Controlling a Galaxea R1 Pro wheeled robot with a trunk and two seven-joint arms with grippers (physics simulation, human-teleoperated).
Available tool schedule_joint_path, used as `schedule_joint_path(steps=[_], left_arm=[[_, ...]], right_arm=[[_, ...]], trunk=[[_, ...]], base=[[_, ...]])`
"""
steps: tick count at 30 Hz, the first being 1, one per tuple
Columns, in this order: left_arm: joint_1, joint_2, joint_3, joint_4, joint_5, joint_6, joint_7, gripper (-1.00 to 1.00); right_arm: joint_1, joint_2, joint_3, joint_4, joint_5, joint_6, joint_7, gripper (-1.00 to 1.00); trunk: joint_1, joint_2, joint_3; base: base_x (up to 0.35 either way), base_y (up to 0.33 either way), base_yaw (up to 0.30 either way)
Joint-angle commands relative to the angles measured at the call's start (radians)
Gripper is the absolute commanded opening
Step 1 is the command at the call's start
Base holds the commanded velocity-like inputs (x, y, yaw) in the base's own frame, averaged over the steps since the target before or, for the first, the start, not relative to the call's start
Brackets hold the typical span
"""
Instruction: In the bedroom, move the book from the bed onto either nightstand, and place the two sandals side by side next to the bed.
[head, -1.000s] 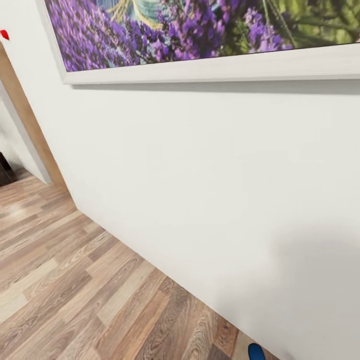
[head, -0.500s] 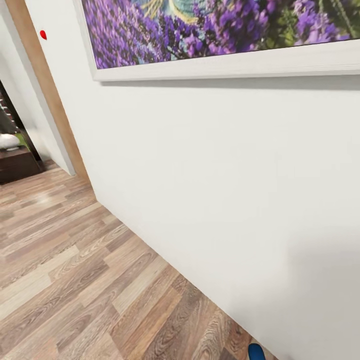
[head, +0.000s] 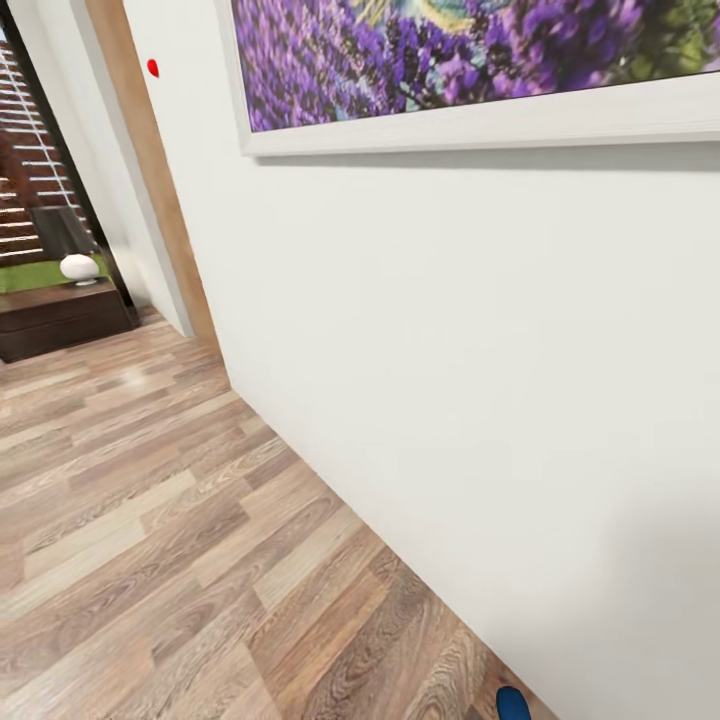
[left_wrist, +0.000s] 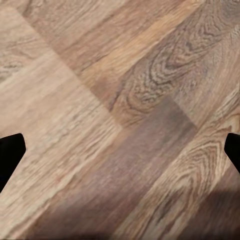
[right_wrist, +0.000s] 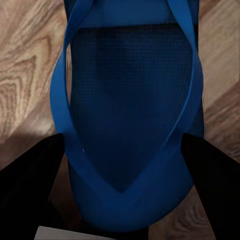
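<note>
**One sandal between the right jaws, over the plank floor**

We see our right gripper (right_wrist: 120, 165) pointing down at the wood-plank floor (head: 170, 560), its two dark fingers (right_wrist: 30, 175) standing on either side of one blue sandal (right_wrist: 131, 125). The jaws hold that sandal across its width, the thin blue straps meeting in a V between them. In the head view a small blue tip (head: 512, 704) shows at the lower edge, close to the foot of the white wall (head: 480, 380); we cannot tell for certain that it is the same sandal.

Our left gripper (left_wrist: 120, 150) also faces the floor, its two dark fingertips (left_wrist: 10, 150) set far apart with bare planks between them.

We count one sandal, one framed picture (head: 470, 60) of purple flowers, one red dot (head: 152, 67) on the wall, one low dark cabinet (head: 60, 320) past the doorway and one white rounded thing (head: 79, 267) on it.
</note>
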Motion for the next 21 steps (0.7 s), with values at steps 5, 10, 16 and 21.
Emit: schedule_joint_path(steps=[5,10,16,21], left_arm=[[-0.001,0.001,-0.004,0.001,0.010,-0.002,-0.004,1.00],[-0.001,0.001,-0.005,0.000,0.008,-0.002,-0.004,1.00],[-0.003,0.001,-0.003,-0.039,0.006,0.000,-0.007,1.00],[-0.006,0.001,-0.002,-0.159,0.007,0.048,-0.006,1.00]], right_arm=[[0.000,-0.001,0.008,0.000,-0.010,-0.002,0.003,-1.00],[0.000,-0.001,0.008,-0.001,-0.010,-0.002,0.004,-1.00],[-0.001,-0.001,0.004,-0.021,-0.009,0.014,0.009,-1.00],[-0.003,-0.001,0.005,-0.164,-0.007,0.046,0.008,-1.00]], trunk=[[0.000,0.000,-0.005],[0.000,0.000,-0.009],[0.000,0.000,-0.014],[0.000,0.000,-0.019]], base=[[0.000,0.000,0.239],[0.000,0.000,0.239],[0.000,0.000,0.239],[0.000,0.000,0.240]])
